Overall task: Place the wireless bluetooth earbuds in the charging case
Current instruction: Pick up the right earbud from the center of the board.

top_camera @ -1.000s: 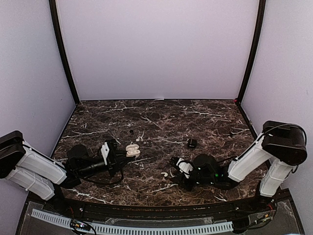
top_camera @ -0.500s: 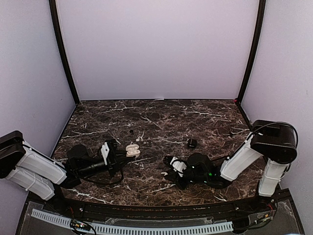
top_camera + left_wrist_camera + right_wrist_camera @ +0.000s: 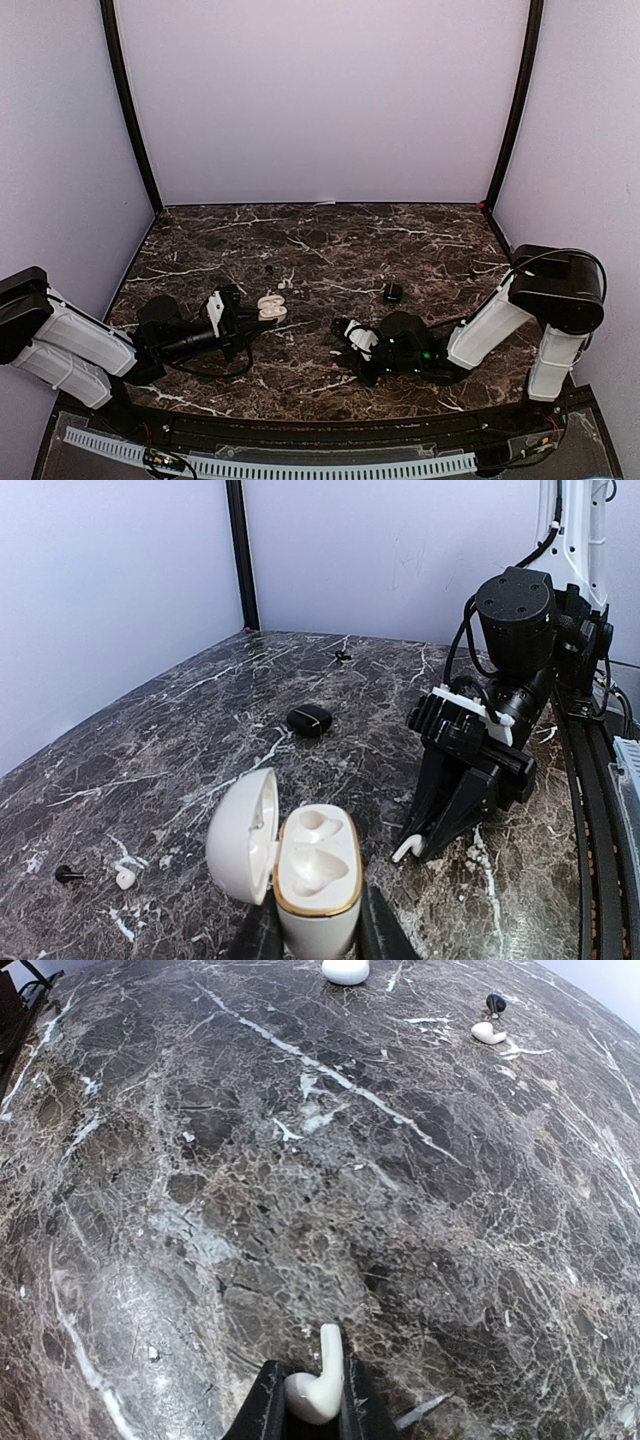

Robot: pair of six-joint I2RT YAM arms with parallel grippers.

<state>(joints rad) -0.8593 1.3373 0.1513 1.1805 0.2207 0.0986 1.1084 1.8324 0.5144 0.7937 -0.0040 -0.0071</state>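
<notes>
My left gripper (image 3: 315, 932) is shut on the white charging case (image 3: 316, 872). The case stands upright with a gold rim, its lid swung open to the left and both sockets empty. In the top view the case (image 3: 270, 307) sits left of centre, in front of the left gripper (image 3: 250, 312). My right gripper (image 3: 315, 1402) is down on the marble with both fingers pressed against a white earbud (image 3: 322, 1380), stem pointing forward. From the left wrist, that earbud (image 3: 408, 849) pokes out under the right gripper (image 3: 425, 842), just right of the case.
A loose white earbud (image 3: 125, 879) and a black one (image 3: 67, 874) lie on the marble left of the case; the right wrist also catches this white earbud (image 3: 488, 1032) and black one (image 3: 496, 1002). A closed black case (image 3: 393, 292) sits farther back.
The right arm slid left along the table to the white earbud, and its jaws narrowed onto it. The left gripper and the case stayed still.
</notes>
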